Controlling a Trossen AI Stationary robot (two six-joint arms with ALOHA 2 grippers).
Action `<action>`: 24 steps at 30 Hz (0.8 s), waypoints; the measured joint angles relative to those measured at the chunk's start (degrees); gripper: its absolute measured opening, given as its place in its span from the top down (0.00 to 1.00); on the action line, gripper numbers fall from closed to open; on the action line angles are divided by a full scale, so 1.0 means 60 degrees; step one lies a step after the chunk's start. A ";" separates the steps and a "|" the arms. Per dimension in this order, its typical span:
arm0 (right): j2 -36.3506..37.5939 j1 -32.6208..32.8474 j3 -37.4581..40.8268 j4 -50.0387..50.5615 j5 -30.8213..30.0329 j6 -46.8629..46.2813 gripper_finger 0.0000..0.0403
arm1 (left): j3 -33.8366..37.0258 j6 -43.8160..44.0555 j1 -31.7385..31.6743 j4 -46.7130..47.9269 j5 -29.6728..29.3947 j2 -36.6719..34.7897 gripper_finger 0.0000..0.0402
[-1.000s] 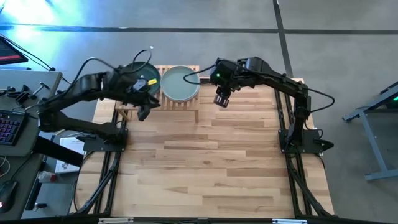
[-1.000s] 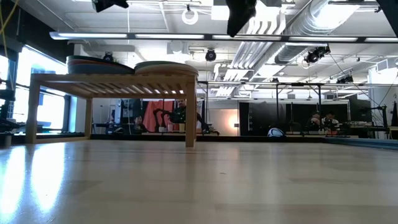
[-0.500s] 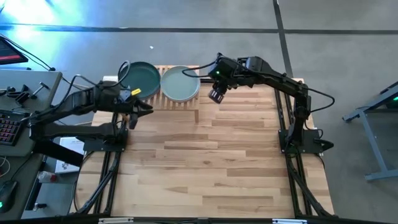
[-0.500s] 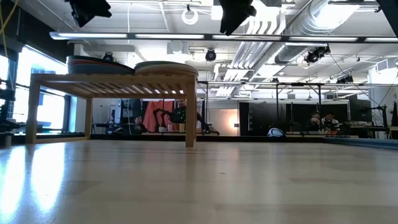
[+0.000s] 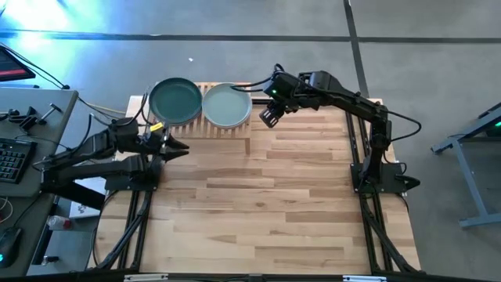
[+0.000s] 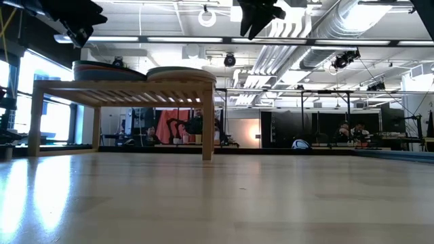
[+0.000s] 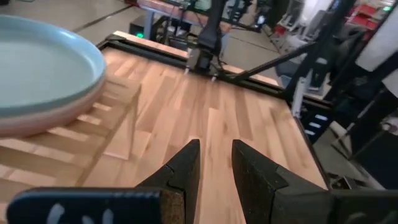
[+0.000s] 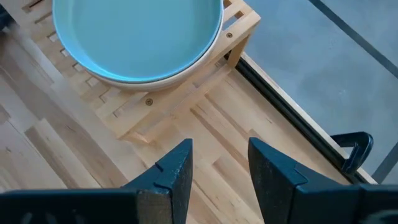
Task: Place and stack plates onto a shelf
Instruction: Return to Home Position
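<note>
The shelf [image 5: 205,124] stands on its legs at the table's far left. It bears two stacks of plates: one topped by a dark teal plate [image 5: 175,100], the other by a sage green plate [image 5: 227,105] lying on a pink one [image 7: 37,118]. In the low view both stacks [image 6: 146,70] sit on the slats [image 6: 122,86]. My left gripper [image 5: 182,147] hovers open and empty just in front of the shelf's left end, pointing across the table [image 7: 214,165]. My right gripper [image 5: 267,119] hangs open and empty right of the shelf, above its right end [image 8: 221,168].
The wooden tabletop [image 5: 266,204] in front of and right of the shelf is bare. The right arm's base [image 5: 380,176] stands at the right edge, and a desk with a keyboard [image 5: 12,160] lies beyond the left edge.
My left gripper has drawn back from above the teal stack toward the table's near left, sinking and tipping toward level, still open. My right gripper has stayed in place and rolled about its own axis. The plates have not moved.
</note>
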State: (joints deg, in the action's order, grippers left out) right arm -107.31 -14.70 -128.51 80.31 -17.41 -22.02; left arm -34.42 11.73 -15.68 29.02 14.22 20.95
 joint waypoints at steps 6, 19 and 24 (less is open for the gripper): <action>0.0000 -0.0011 0.0000 0.0011 -0.0045 0.0170 0.68 | 0.0866 0.0035 0.0000 -0.0161 0.0148 -0.1011 0.79; 0.0000 -0.0055 0.0000 0.0237 -0.0035 0.0069 0.68 | 0.3213 0.0561 0.0004 -0.3053 0.0326 -0.2716 0.79; 0.0000 -0.0055 0.0000 0.0314 -0.0069 0.0093 0.68 | 0.4175 0.0695 0.0004 -0.4561 0.0385 -0.2858 0.79</action>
State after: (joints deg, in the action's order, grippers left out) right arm -107.31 -15.03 -128.51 82.20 -17.82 -21.46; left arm -9.36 15.90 -15.66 1.66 16.53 3.80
